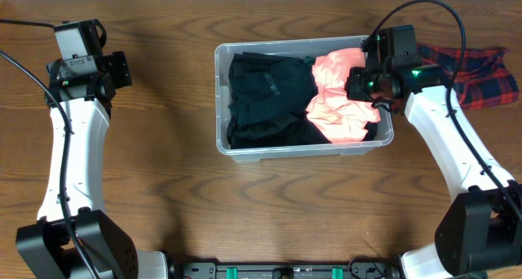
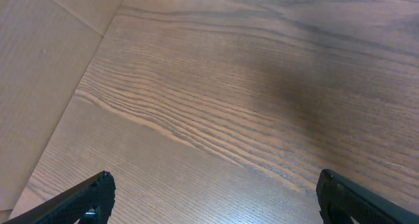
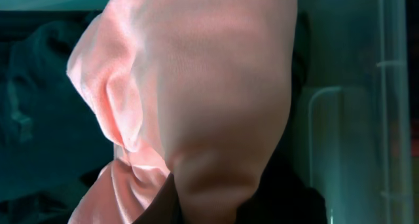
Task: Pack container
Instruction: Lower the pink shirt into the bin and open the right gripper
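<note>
Container (image 1: pixel 221 99): clear tub, stood on the counter (image 1: pixel 269 205) at centre, slightly toward the far edge, long side running left to right.

Contents: black garment (image 1: pixel 267 95) is spread across the left and middle of the tub. A salmon-pink garment (image 1: pixel 336 109) is bunched at the right end, lying over the black one.

Right gripper (image 1: pixel 365 90): positioned over the right end of the container, at the pink garment. In the right wrist view the frame is filled by pink cloth close to the lens, and the clear tub wall is seen at the right edge. Cloth is most likely clamped between the fingers.

Plaid cloth (image 1: pixel 477 71), red and navy: lying on the counter just right of the tub, partly covered by the right arm.

Left gripper (image 1: pixel 121 68): held well apart from the container, near the far left of the counter. Fingers (image 2: pixel 88 196) are spread wide, with nothing but bare wood seen between them.
</note>
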Robot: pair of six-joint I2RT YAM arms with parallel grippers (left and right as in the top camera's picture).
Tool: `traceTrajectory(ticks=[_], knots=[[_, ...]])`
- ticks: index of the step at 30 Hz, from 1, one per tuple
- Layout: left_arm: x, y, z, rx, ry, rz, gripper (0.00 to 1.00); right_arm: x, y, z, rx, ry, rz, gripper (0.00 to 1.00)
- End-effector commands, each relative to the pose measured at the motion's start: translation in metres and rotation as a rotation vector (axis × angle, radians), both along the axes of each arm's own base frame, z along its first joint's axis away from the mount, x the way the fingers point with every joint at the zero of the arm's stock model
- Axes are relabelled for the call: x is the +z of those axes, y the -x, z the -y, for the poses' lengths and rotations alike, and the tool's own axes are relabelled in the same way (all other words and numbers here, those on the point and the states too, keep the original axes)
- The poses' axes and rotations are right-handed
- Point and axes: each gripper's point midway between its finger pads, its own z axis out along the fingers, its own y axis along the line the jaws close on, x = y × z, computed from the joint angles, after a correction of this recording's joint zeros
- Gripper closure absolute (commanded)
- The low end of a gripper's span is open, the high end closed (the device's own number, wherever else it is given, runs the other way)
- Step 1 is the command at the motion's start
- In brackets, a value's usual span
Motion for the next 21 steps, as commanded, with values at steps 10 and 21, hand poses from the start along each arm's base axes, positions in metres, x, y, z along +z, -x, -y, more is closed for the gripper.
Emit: traceTrajectory(ticks=[10, 21], knots=[[-0.001, 0.001, -0.003, 0.017, -0.002, -0.004, 0.02, -0.011, 0.002, 0.002, 0.039, 0.055, -0.011, 0.29], [-0.001, 0.001, -0.003, 0.017, -0.002, -0.003, 0.02, 0.022, -0.034, 0.025, 0.096, 0.265, 0.215, 0.08]])
